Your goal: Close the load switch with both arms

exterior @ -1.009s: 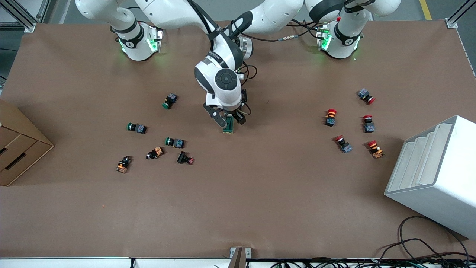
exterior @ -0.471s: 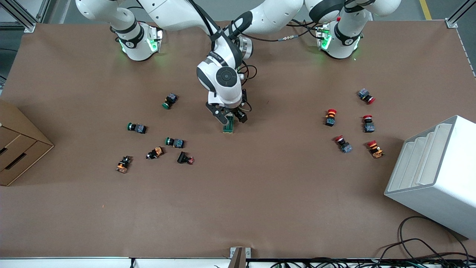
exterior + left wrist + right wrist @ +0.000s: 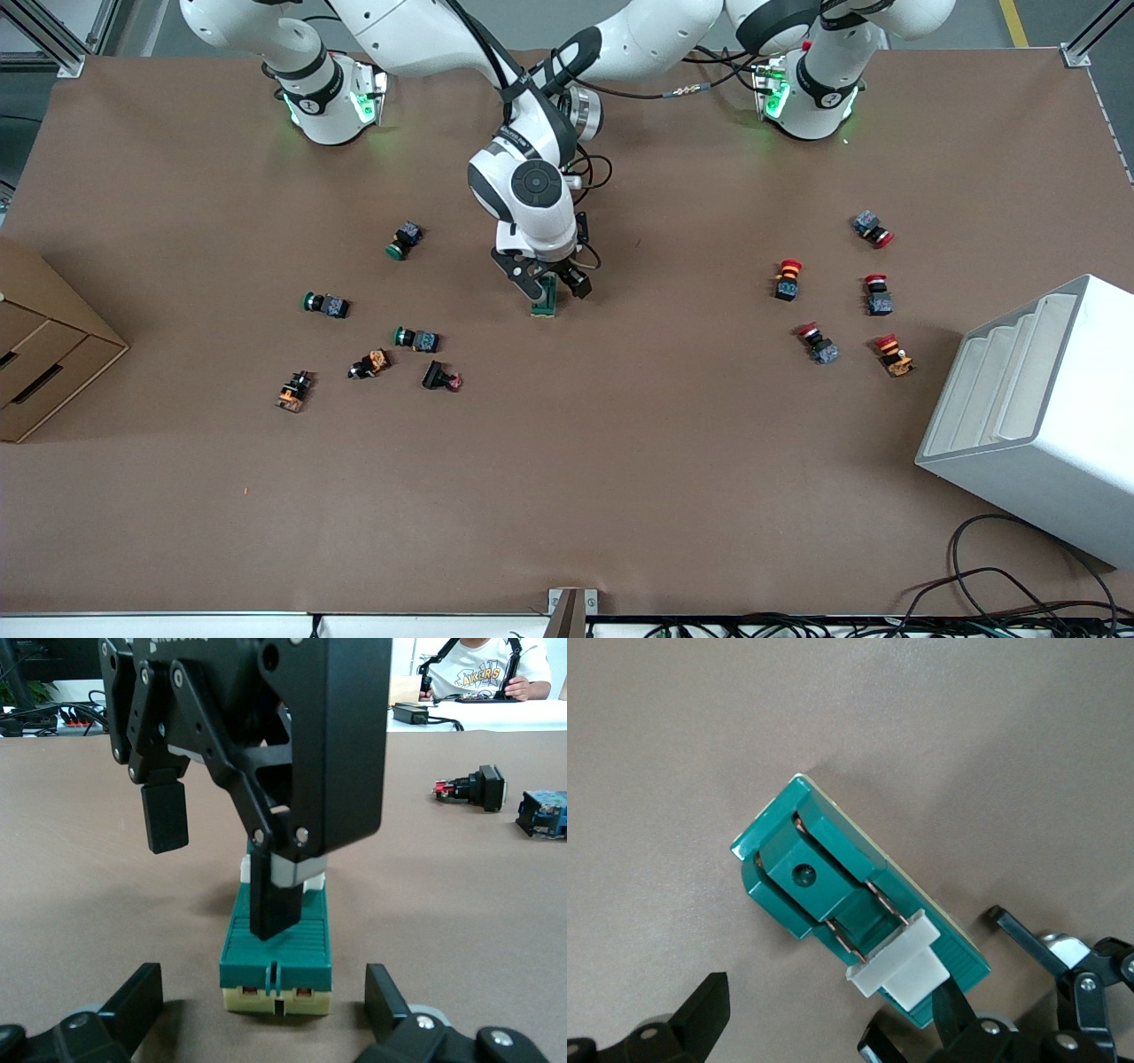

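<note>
The load switch (image 3: pixel 544 304), a dark green block with a cream base, lies at the table's middle. My right gripper (image 3: pixel 551 282) points down over it. It is open; in the left wrist view (image 3: pixel 217 873) one finger (image 3: pixel 268 904) rests on the switch top (image 3: pixel 276 943) beside the white lever (image 3: pixel 301 875), and the other hangs apart in the air. The right wrist view shows the switch (image 3: pixel 797 877) and its lever (image 3: pixel 904 970) from above. My left gripper (image 3: pixel 263 988) lies low at the switch's end nearer the robots' bases. It is open, with a finger on each side, not touching.
Several green, orange and black push buttons (image 3: pixel 416 339) lie toward the right arm's end. Red push buttons (image 3: pixel 788 278) lie toward the left arm's end. A white stepped bin (image 3: pixel 1036 416) and a cardboard box (image 3: pixel 44 346) stand at the table's two ends.
My right hand has lowered slightly above the switch. The switch itself has not moved.
</note>
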